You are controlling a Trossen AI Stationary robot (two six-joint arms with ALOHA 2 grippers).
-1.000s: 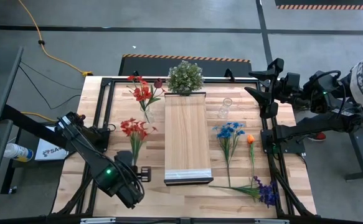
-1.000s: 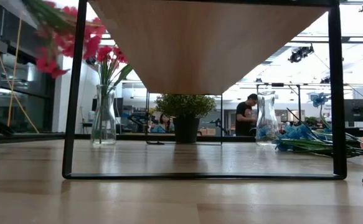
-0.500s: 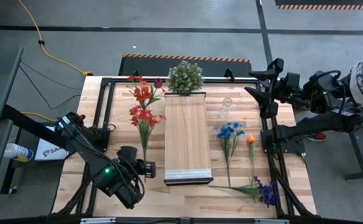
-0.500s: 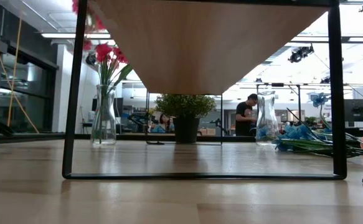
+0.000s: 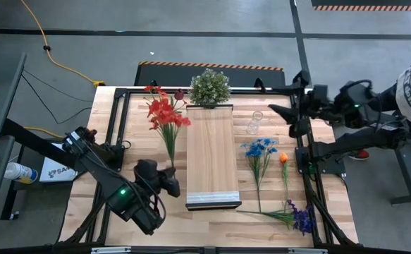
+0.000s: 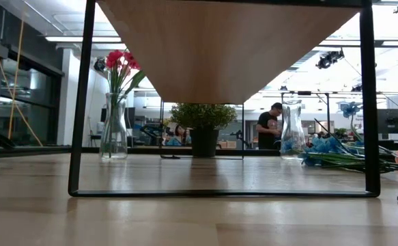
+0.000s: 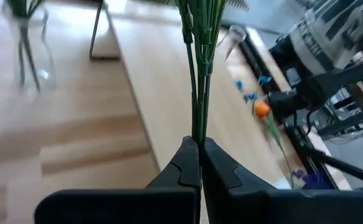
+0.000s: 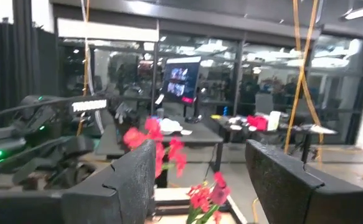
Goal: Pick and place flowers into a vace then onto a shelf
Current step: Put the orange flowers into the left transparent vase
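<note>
My left gripper (image 5: 171, 173) is shut on a sprig of red flowers (image 5: 165, 114) left of the shelf (image 5: 209, 155). In the high view its blooms overlap the red flowers that stand in a glass vase (image 6: 113, 133) at the far left. An empty glass vase (image 5: 254, 123) stands right of the shelf. Blue flowers (image 5: 260, 149), an orange flower (image 5: 283, 158) and purple flowers (image 5: 302, 217) lie on the table's right side. My right gripper (image 5: 279, 110) hangs open, high over the table's far right, with nothing between its fingers (image 8: 131, 180). My left gripper pinches the sprig's thin green stems (image 7: 198, 138) near their lower end, between its two fingertips. The fingers come from the table's near side, and the stems run on from them toward the far edge. The sprig is lifted clear of the table.
A bushy green potted plant (image 5: 209, 87) stands at the shelf's far end. The shelf rests on thin black metal legs (image 6: 81, 102). People sit and stand in the room beyond the table (image 6: 270, 126).
My left gripper has turned at the wrist and swung the red sprig toward the far edge. The blooms have gone from the middle left of the table to over the vase's red flowers. They have also left the top of the low view.
</note>
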